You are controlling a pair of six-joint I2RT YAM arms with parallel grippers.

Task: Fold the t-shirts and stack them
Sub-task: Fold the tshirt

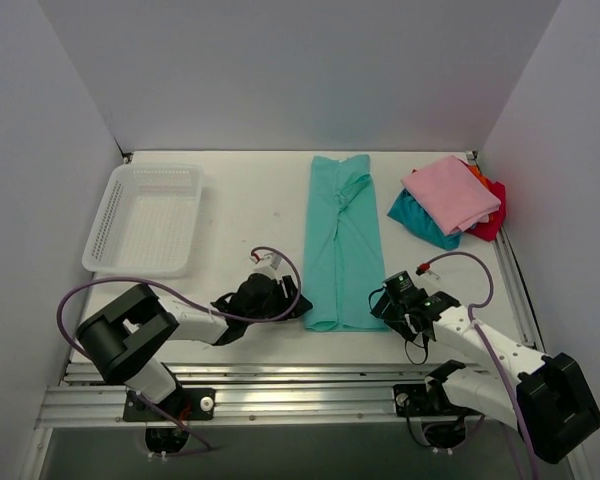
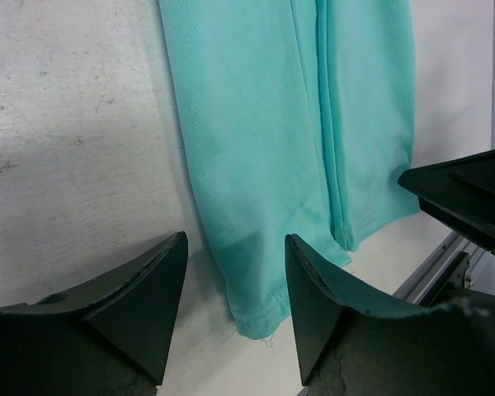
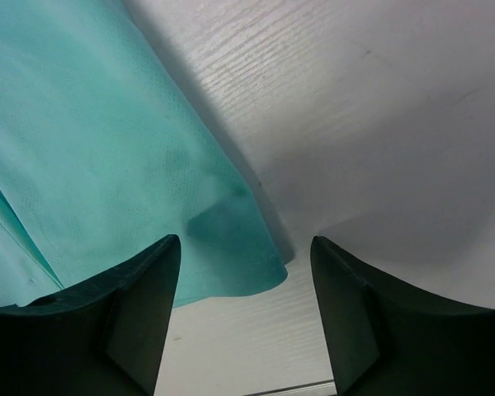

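My left claw (image 1: 292, 303) stands wide open and has hold of nothing. In its wrist view the near-left hem corner of the teal-green cloth t-shirt (image 2: 264, 148) lies in the gap between its dark fingers (image 2: 140, 289). My right claw (image 1: 378, 305) is spread just as wide and is also empty, and it frames the near-right hem corner (image 3: 264, 264).

The teal-green shirt is folded into a long narrow strip. It runs from 12 o'clock down to 6 o'clock through the middle of the white worktop (image 1: 250, 210). Its long edges are straight, and a bunched fold sits near the far end. The hem stops just short of the grooved aluminium rail (image 1: 280, 375) at the near edge.

Bare worktop lies on both sides of the strip, more of it toward 9 o'clock. A white plastic mesh basket (image 1: 95, 235) sits at 10 o'clock, well apart from the shirt.

The folded pile rests at 2 o'clock close to the right wall. A pink folded cloth shirt (image 1: 450, 192) is on top. Under it are a teal-blue shirt (image 1: 420, 220) and a red shirt (image 1: 493, 215), and an orange shirt (image 1: 477, 172) peeks out at the far side.
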